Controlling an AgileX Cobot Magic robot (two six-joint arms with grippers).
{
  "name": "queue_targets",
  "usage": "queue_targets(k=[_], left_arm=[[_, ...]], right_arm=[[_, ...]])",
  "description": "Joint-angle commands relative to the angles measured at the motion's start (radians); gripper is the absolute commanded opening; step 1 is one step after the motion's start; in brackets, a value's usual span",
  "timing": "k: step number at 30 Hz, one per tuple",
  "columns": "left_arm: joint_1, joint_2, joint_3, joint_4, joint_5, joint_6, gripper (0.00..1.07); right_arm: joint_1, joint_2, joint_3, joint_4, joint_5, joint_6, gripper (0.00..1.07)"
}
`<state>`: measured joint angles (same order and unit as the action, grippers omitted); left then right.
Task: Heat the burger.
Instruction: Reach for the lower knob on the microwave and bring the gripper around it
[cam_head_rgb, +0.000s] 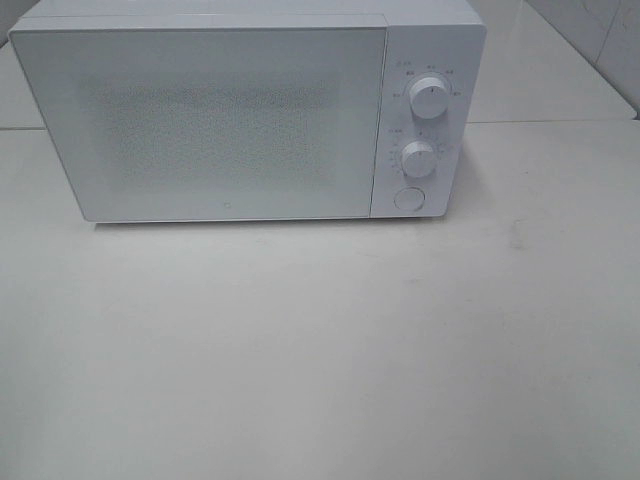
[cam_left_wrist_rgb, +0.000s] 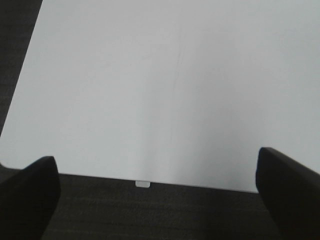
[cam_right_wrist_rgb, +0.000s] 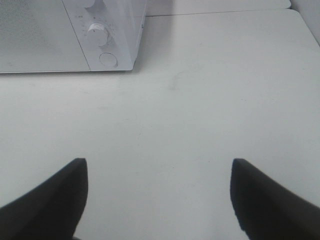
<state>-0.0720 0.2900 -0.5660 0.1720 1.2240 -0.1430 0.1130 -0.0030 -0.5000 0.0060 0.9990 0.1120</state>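
Note:
The burger is out of view in every frame. A white microwave (cam_head_rgb: 248, 112) stands at the back of the white table (cam_head_rgb: 320, 350) with its door shut; the right wrist view shows its control corner (cam_right_wrist_rgb: 100, 35). Neither arm appears in the exterior high view. My left gripper (cam_left_wrist_rgb: 157, 192) is open over the table's edge, with bare tabletop and dark floor between its dark fingers (cam_left_wrist_rgb: 27, 195). My right gripper (cam_right_wrist_rgb: 157, 192) is open above bare tabletop in front of the microwave, nothing between its fingers (cam_right_wrist_rgb: 55, 200).
The microwave has two round dials (cam_head_rgb: 428, 97) (cam_head_rgb: 417, 158) and a round button (cam_head_rgb: 408, 198) on its right panel. Dark floor (cam_left_wrist_rgb: 150, 215) lies beyond the table edge in the left wrist view. A tiled wall (cam_head_rgb: 600, 40) rises at the back right.

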Motion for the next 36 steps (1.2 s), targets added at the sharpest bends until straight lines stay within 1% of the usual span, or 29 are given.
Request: queue_targets(k=[1,2,3,4,5,6,7,8,9,12,13,24,27,28,29,33,36], left_arm=[[0.004,-0.083,0.005,-0.077,-0.031,0.082,0.98],[0.004,-0.083,0.005,-0.077,-0.031,0.082,0.98],[0.004,-0.135,0.007,-0.125,-0.057,0.131,0.95],[0.004,-0.185,0.014,-0.186,-0.085,0.192,0.91],[0.004,-0.185,0.014,-0.186,-0.085,0.192,0.91],[0.004,-0.202,0.017,-0.209,-0.103,0.214,0.89],[0.004,-0.202,0.017,-0.209,-0.103,0.214,0.89],[0.004,-0.234,0.046,-0.258,-0.148,0.238,0.87],[0.004,-0.246,0.049,-0.266,-0.155,0.244,0.87],[0.004,-0.250,0.048,-0.256,-0.155,0.245,0.86],[0.004,-0.250,0.048,-0.245,-0.156,0.232,0.86],[0.007,-0.250,0.048,-0.251,-0.156,0.230,0.86],[0.049,-0.256,0.048,-0.261,-0.156,0.230,0.86],[0.103,-0.271,0.048,-0.261,-0.156,0.230,0.86],[0.122,-0.283,0.048,-0.261,-0.156,0.230,0.86],[0.133,-0.324,0.048,-0.262,-0.156,0.230,0.86],[0.130,-0.292,0.048,-0.261,-0.157,0.230,0.86]], right_arm=[[-0.005,-0.030,-0.001,-0.006,-0.007,0.009,0.76],[-0.005,-0.030,-0.001,-0.006,-0.007,0.009,0.76],[-0.005,-0.030,-0.001,-0.017,-0.005,0.009,0.76],[-0.005,-0.030,-0.001,-0.036,-0.003,0.009,0.76],[-0.005,-0.030,-0.001,-0.036,-0.003,0.009,0.76],[-0.005,-0.030,-0.001,-0.047,-0.002,0.009,0.76],[-0.005,-0.030,-0.001,-0.047,-0.002,0.009,0.76],[-0.005,-0.030,-0.001,-0.062,-0.002,0.009,0.76],[-0.005,-0.030,-0.001,-0.072,-0.002,0.010,0.76],[-0.005,-0.030,-0.001,-0.072,-0.001,0.010,0.76],[-0.005,-0.030,-0.001,-0.072,-0.001,0.010,0.76],[-0.005,-0.030,-0.001,-0.073,-0.001,0.010,0.76],[-0.005,-0.030,-0.001,-0.073,-0.001,0.010,0.76],[-0.005,-0.030,-0.001,-0.073,-0.001,0.010,0.76],[-0.005,-0.030,-0.001,-0.073,-0.001,0.010,0.76],[-0.005,-0.030,-0.001,-0.073,-0.001,0.010,0.76],[-0.005,-0.029,-0.001,-0.072,-0.001,0.008,0.76]])
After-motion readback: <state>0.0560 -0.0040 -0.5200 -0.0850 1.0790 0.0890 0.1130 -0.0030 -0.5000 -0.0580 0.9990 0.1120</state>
